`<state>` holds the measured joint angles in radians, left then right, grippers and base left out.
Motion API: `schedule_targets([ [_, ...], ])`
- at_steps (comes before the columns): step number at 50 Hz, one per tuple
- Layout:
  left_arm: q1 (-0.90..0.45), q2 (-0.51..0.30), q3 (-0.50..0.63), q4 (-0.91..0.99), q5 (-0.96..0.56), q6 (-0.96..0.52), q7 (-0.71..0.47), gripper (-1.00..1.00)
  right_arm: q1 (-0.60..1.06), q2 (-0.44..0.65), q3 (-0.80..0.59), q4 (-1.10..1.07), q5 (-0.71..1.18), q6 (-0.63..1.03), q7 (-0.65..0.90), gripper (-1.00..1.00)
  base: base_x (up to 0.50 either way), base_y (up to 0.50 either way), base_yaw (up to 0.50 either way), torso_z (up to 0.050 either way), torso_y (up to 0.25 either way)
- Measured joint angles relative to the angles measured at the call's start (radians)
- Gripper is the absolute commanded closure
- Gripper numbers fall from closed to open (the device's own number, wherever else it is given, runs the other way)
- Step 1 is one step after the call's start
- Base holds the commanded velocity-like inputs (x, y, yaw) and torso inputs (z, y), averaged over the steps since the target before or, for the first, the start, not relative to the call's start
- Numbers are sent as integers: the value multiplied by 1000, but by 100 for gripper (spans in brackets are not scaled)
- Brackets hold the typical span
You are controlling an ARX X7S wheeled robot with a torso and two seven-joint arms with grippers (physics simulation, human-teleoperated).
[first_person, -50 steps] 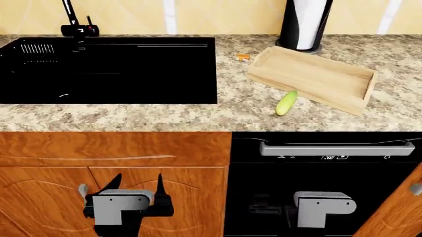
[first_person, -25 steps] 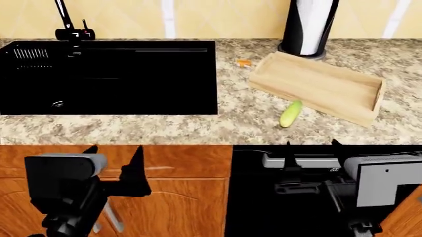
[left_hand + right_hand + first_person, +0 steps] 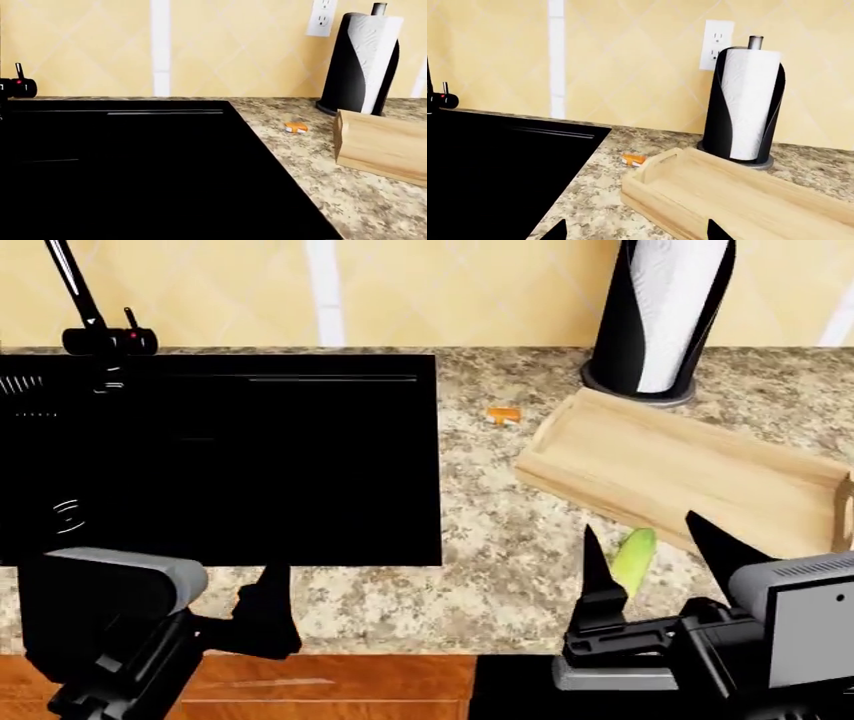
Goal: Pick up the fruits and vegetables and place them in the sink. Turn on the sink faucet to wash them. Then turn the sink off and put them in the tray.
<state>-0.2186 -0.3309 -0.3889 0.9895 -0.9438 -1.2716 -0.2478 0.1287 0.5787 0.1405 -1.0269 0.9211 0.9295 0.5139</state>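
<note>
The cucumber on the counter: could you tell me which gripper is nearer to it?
Right. In the head view the right gripper is open, its fingertips flanking the cucumber beside the tray. The left gripper sits far across, below the sink.

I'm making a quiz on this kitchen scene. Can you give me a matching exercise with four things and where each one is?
Things:
1. cucumber
2. paper towel roll
3. faucet
4. tray

Places:
A. behind the sink, at the back edge
B. on the counter right of the sink, set at an angle
C. on the counter by the tray's front edge
D. upright against the wall, behind the tray

Pairs: 1-C, 2-D, 3-A, 4-B
</note>
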Motion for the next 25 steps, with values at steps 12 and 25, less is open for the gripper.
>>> schedule_targets([
  [12,0,-14,-9,8,-42,-9,-26,-100,-11,81,-21,-11,74,-69,93,-100,497,-14,0,0,1],
  [25,-4,-30,-6,-3,-76,-7,-50,-100,45,181,-39,-14,286,-135,343,-100,0,0,0,0,0],
])
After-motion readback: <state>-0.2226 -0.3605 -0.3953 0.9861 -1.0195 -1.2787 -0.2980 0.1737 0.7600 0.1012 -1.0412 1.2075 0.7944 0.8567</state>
